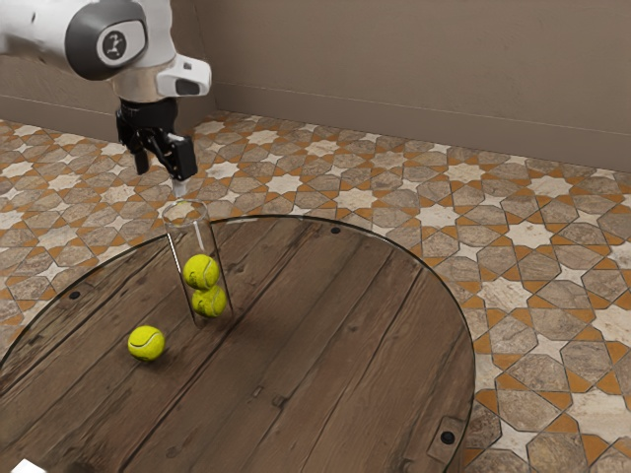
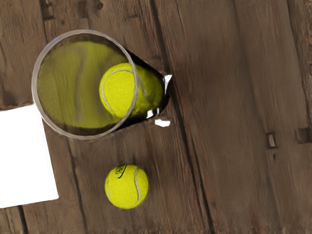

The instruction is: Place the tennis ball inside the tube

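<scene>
My gripper (image 1: 161, 175) hangs open above and slightly to the exterior view's left of the clear tube (image 1: 178, 251), with nothing between its fingers. The tube stands upright on the table, holding an upper tennis ball (image 1: 201, 271) over a lower tennis ball (image 1: 209, 302). A loose tennis ball (image 1: 146, 343) rests on the wood, apart from the tube. From above, the wrist view has the round mouth of the tube (image 2: 36, 78), a ball inside it (image 2: 117, 92), and the loose ball (image 2: 126, 186) on the table beside it.
The round wooden table (image 1: 325, 325) has a dark rim. A flat white item (image 2: 24, 156) lies close to the tube in the wrist view. A white corner (image 1: 28, 467) shows at the exterior view's lower left.
</scene>
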Robot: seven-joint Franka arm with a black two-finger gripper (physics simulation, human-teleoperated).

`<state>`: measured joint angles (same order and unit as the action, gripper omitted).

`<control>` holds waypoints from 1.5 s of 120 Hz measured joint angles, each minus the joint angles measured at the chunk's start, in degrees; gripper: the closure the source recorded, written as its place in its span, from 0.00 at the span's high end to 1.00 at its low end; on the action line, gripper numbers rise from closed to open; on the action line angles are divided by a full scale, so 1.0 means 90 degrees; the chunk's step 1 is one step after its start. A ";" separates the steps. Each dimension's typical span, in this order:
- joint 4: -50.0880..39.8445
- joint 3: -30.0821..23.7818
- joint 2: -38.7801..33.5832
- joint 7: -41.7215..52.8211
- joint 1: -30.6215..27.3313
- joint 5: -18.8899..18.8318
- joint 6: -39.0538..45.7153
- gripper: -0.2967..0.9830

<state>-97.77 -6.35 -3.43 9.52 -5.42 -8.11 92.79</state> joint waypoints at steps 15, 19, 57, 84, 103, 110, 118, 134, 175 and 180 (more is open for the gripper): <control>-0.0589 0.0020 -0.0427 0.0391 -0.0009 0.0213 0.0077 0.77; -0.0740 0.0021 -0.0537 0.0482 -0.0031 0.0244 0.0091 0.77; -0.3415 0.0036 -0.1207 0.1099 -0.0542 0.0586 0.0980 0.77; -0.4337 0.0042 -0.0471 0.1369 -0.1391 0.1024 0.3169 0.77; -0.4435 0.0042 0.0436 0.1508 -0.1759 0.1475 0.4456 0.77; -0.4406 0.0041 0.0662 0.1550 -0.1898 0.1563 0.4815 0.77; -0.4394 0.0035 0.0846 0.1594 -0.2051 0.1625 0.5134 0.77; -0.4428 0.0003 0.1017 0.1670 -0.2066 0.1686 0.5522 0.70; -0.4553 -0.0002 0.1120 0.1725 -0.2060 0.1652 0.5857 0.49; -0.4558 -0.0001 0.0981 0.1717 -0.2060 0.1637 0.5868 0.46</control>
<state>-138.79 -6.36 5.40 24.98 -23.96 6.62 145.61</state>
